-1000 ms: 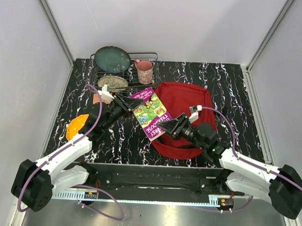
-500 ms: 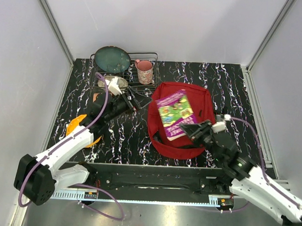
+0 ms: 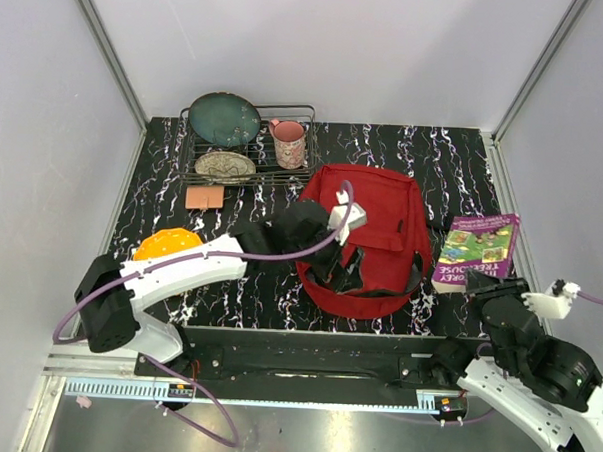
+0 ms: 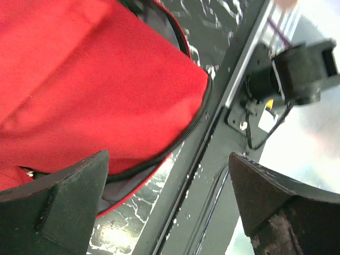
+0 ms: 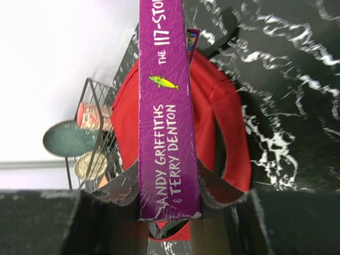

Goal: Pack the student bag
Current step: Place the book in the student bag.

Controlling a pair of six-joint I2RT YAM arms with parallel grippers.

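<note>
The student bag (image 3: 367,214), a dark-red backpack, lies flat in the middle of the table with its zipped edge toward the arms. My left gripper (image 3: 346,272) reaches across and hovers over that near edge, open and empty. In the left wrist view its fingers (image 4: 53,207) stand wide apart, and the bag (image 4: 90,79) and its partly open zip (image 4: 180,139) fill the space above them. My right gripper (image 3: 491,286) is shut on a purple book (image 3: 478,251), held off to the bag's right. In the right wrist view the book's spine (image 5: 167,122) is pinched between the pads (image 5: 114,188).
A wire dish rack (image 3: 304,114) at the back left holds a teal plate (image 3: 224,119), a pink mug (image 3: 288,142) and a patterned dish (image 3: 224,165). A brown square (image 3: 204,197) and an orange disc (image 3: 166,245) lie on the left. The table's metal rail (image 3: 306,344) runs along the front.
The left gripper let go of the book, opened wide and swung right to the bag's near edge. The right arm carried the book from over the bag out to the right side.
</note>
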